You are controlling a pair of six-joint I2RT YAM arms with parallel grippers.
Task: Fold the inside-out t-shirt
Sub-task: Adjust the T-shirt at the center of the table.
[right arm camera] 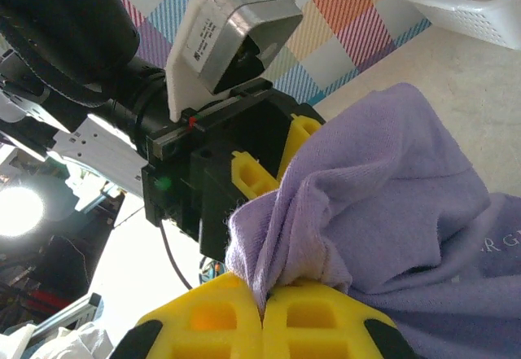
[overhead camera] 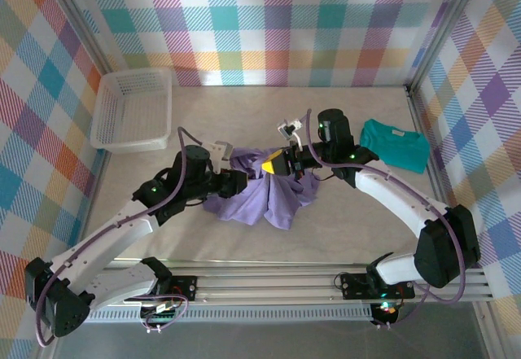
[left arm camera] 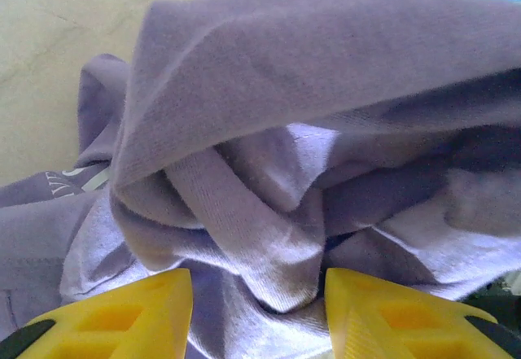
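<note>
text log | t-shirt (right arm camera: 407,180): faint print "r g", rest cut off | camera sticker (right arm camera: 198,43): unreadable

a white plastic mesh basket (overhead camera: 130,111) sits at the far left corner of the pale tabletop (overhead camera: 244,107), close against the pastel plaid wall (overhead camera: 277,25). a small teal-green t-shirt (overhead camera: 396,145) lies folded near the far right side, well apart from the basket. a slotted metal rail (overhead camera: 269,282) runs along the near edge.
</note>
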